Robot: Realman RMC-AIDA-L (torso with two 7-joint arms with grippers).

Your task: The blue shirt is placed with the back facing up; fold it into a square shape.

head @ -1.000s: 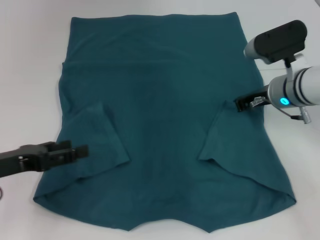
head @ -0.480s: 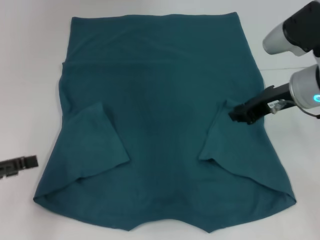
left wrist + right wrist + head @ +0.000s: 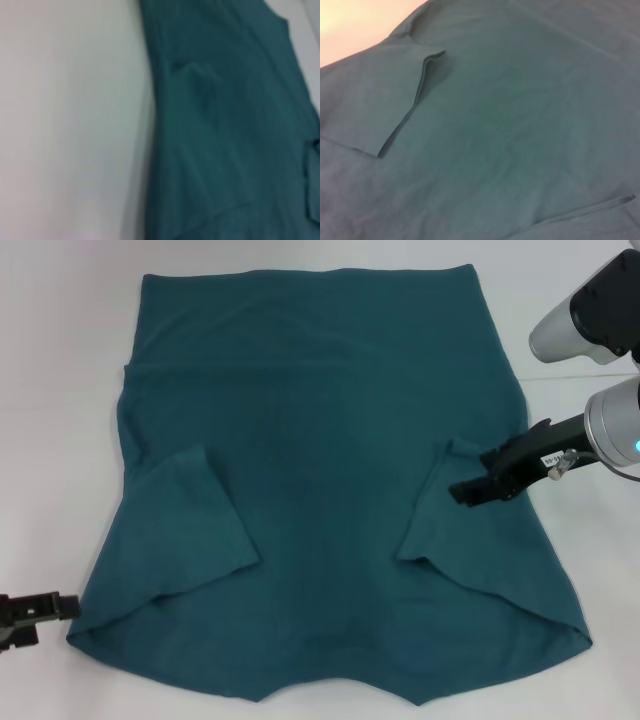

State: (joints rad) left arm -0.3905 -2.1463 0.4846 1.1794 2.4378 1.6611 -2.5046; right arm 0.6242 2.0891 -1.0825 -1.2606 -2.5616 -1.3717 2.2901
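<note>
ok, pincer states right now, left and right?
Left pincer: beside the blue shirt's near left corner, holding nothing; open or shut cannot be told.
Right pincer: over the folded right sleeve; partly open and opening.

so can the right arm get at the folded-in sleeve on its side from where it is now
Probably yes. The right gripper hangs over the blue shirt right beside the folded-in right sleeve, and nothing lies between them. The left gripper sits far off, by the shirt's near left corner.
</note>
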